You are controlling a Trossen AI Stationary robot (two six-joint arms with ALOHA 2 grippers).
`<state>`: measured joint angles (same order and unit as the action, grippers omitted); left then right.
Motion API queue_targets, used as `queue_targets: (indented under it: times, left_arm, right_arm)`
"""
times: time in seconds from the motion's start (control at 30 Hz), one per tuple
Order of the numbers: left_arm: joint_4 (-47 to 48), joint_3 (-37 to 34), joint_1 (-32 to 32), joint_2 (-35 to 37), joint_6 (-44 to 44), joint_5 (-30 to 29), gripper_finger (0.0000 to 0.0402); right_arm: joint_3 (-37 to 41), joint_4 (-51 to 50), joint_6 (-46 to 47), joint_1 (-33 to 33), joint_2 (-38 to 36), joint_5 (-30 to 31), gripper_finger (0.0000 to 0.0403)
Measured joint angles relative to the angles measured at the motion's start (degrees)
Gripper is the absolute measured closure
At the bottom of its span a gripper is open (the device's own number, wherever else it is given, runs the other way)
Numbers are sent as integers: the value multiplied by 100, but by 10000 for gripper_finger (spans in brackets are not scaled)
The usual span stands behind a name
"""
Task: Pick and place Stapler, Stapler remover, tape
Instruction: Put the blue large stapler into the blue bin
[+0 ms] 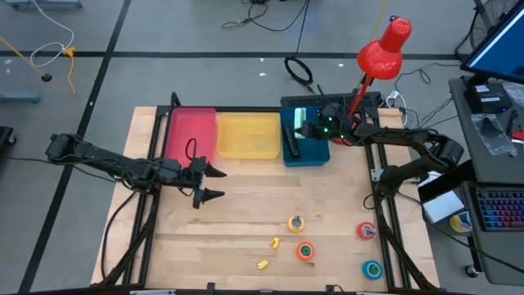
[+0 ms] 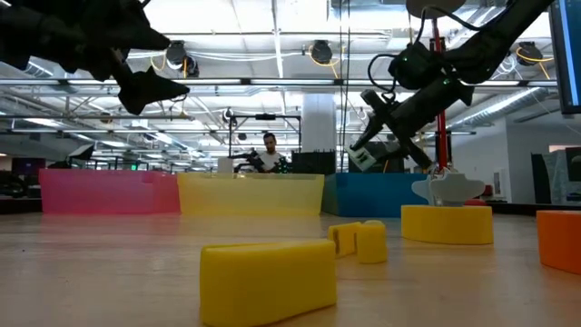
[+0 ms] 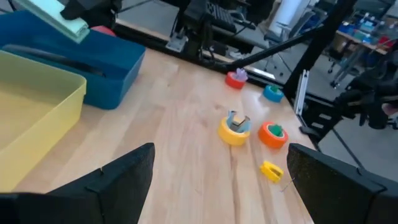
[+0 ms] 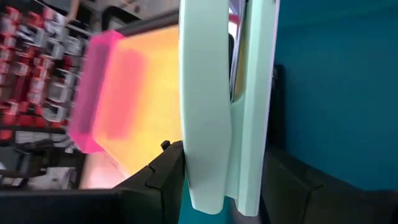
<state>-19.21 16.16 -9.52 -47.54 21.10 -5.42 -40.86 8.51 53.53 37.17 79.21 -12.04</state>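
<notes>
Pale green stapler [image 4: 227, 106] pinched in right gripper [image 1: 309, 129], over blue bin [image 1: 315, 152], upper centre of high view. Left gripper [image 1: 214, 183] spread wide, centre-left above table. Tape rolls [image 1: 296, 223] lower right on table.

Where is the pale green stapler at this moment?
The pale green stapler is clamped in the right gripper, held above the blue bin at the table's back right, beside the yellow bin.

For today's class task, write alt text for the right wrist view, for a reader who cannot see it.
The right claw is shut on a pale green stapler held over the blue bin. Beside that bin lie the yellow bin and the pink bin.
</notes>
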Motion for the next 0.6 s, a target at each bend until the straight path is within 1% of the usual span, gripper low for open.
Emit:
queue_targets:
  times: [0.1, 0.3, 0.43, 0.6]
  left_arm:
    - [-76, -1, 3, 41, -45, 120, 39]
    - [-46, 1, 28, 41, -56, 225, 39]
    - [-46, 0, 28, 41, -117, 307, 39]
    - [-45, 0, 59, 41, -184, 393, 39]
  right_arm:
    - [2, -115, 4, 0, 3, 28, 244]
    - [2, -234, 353, -11, 1, -20, 244]
    - [2, -330, 663, -11, 1, -293, 244]
    - [2, -458, 954, -11, 1, -376, 244]
